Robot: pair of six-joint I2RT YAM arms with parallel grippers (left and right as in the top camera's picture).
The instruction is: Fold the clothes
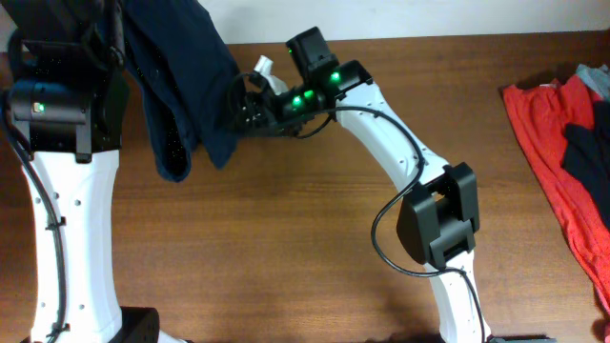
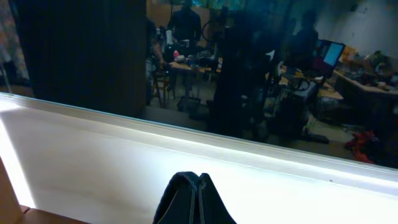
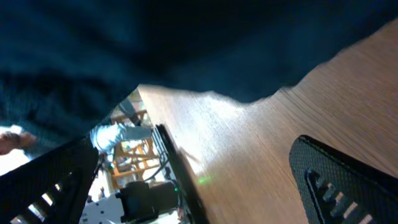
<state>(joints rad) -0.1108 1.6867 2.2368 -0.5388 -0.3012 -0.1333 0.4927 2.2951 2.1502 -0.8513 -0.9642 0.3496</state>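
Observation:
The clothes (image 1: pixel 181 76), a large dark navy garment, hang in a wrinkled bunch over the table's back left, lifted from above by my left arm (image 1: pixel 57 110). In the left wrist view my left gripper (image 2: pixel 196 200) is shut, its dark tips pressed together with cloth at them, facing a white wall. My right gripper (image 1: pixel 244 110) stands open at the garment's lower right edge. In the right wrist view the clothes (image 3: pixel 186 43) fill the top, and both fingers (image 3: pixel 345 183) are wide apart over bare wood with nothing between them.
A bright red garment (image 1: pixel 548 143) with a dark patch lies at the table's right edge. The brown wooden table (image 1: pixel 315 238) stretches between the two arms. The right arm's white links (image 1: pixel 438 219) cross the middle right.

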